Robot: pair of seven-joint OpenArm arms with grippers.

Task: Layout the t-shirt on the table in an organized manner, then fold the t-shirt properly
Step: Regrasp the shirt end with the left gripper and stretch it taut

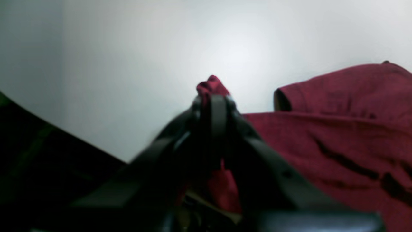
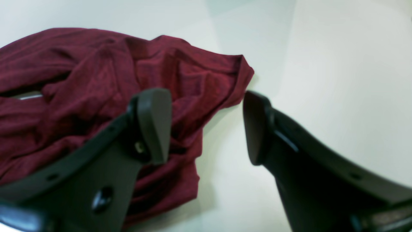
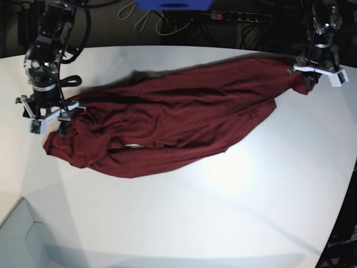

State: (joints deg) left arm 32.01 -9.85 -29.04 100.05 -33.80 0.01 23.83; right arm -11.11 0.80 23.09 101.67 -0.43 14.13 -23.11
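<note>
The dark maroon t-shirt (image 3: 178, 117) lies stretched and wrinkled across the white table (image 3: 223, 212), reaching from far left to the far right. My left gripper (image 3: 305, 78) is at the shirt's right end, shut on a pinch of its fabric. In the left wrist view a tuft of t-shirt (image 1: 338, 129) pokes out past the left gripper (image 1: 214, 103). My right gripper (image 3: 53, 124) hovers open at the shirt's left end. Up close, the right gripper (image 2: 204, 129) has one finger over the bunched t-shirt (image 2: 80, 80) and the other over bare table (image 2: 338, 80), holding nothing.
A power strip (image 3: 240, 15) and cables run along the back beyond the table's far edge. The curved table edge (image 3: 22, 201) cuts across the near left corner. Dark space lies past the table edge (image 1: 48, 145) in the left wrist view.
</note>
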